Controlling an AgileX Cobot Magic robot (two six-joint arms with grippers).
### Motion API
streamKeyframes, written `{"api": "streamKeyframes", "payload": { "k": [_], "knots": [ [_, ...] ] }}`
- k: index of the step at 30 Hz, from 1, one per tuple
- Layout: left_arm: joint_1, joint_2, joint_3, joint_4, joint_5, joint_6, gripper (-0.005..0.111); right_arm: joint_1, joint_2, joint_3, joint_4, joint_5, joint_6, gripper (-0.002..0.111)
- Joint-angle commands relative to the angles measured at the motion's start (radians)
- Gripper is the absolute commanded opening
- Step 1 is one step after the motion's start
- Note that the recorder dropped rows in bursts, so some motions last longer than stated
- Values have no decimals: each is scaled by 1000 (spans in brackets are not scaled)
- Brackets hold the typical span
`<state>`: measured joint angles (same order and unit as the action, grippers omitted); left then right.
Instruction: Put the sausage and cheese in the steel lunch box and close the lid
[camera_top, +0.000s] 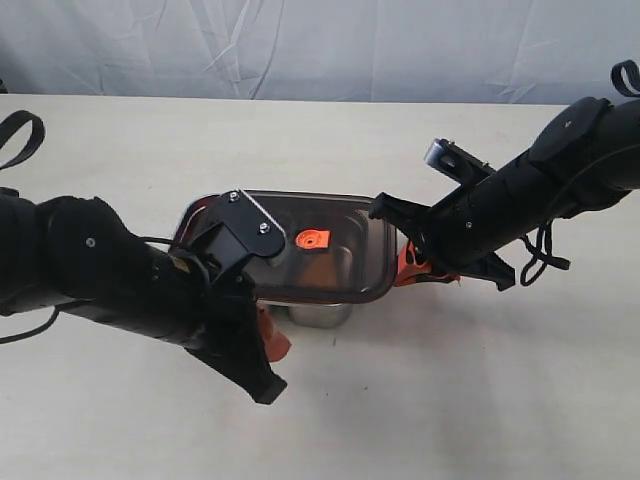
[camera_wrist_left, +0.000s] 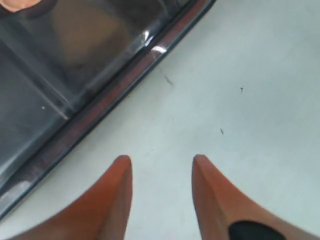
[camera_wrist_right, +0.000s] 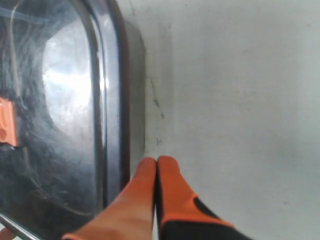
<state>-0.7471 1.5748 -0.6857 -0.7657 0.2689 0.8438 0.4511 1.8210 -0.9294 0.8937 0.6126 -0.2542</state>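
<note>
The dark translucent lid (camera_top: 330, 250) with its orange valve tab (camera_top: 312, 239) lies on top of the steel lunch box (camera_top: 322, 314), whose shiny wall shows under the lid's near edge. Sausage and cheese are hidden from every view. My left gripper (camera_wrist_left: 162, 162) is open over bare table beside the lid's rim (camera_wrist_left: 100, 107), with nothing between its orange fingers (camera_wrist_left: 112, 200). My right gripper (camera_wrist_right: 156, 161) is shut and empty, its tips next to the lid's right edge (camera_wrist_right: 117, 100); whether they touch the lid is unclear. In the exterior view the right gripper (camera_top: 412, 262) sits at the lid's right end.
The pale table (camera_top: 450, 400) spreads around the box on all sides. A white cloth backdrop (camera_top: 320, 45) hangs behind the far edge. The left arm (camera_top: 130, 280) overlaps the box's left front corner in the exterior view.
</note>
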Motion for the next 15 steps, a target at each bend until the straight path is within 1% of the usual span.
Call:
{"api": "streamKeyframes", "payload": {
  "k": [1, 4, 7, 11, 13, 15],
  "knots": [
    [-1, -45, -3, 41, 12, -49, 39, 3, -2, -4, 9, -30, -3, 0],
    [-1, -82, -3, 70, 33, -54, 39, 3, -2, -4, 9, -50, -3, 0],
    [-1, -114, -3, 141, 45, -113, 39, 3, -2, -4, -7, -62, -3, 0],
    [8, -146, -3, 317, 50, -270, 39, 3, -2, -12, -7, -71, -3, 0],
    [32, -157, -3, 412, 59, -382, 39, 3, -2, -24, -9, -71, -1, 0],
    [70, -167, -3, 518, 75, -492, 39, 4, -2, -45, -9, -59, 1, 0]
  ]
}}
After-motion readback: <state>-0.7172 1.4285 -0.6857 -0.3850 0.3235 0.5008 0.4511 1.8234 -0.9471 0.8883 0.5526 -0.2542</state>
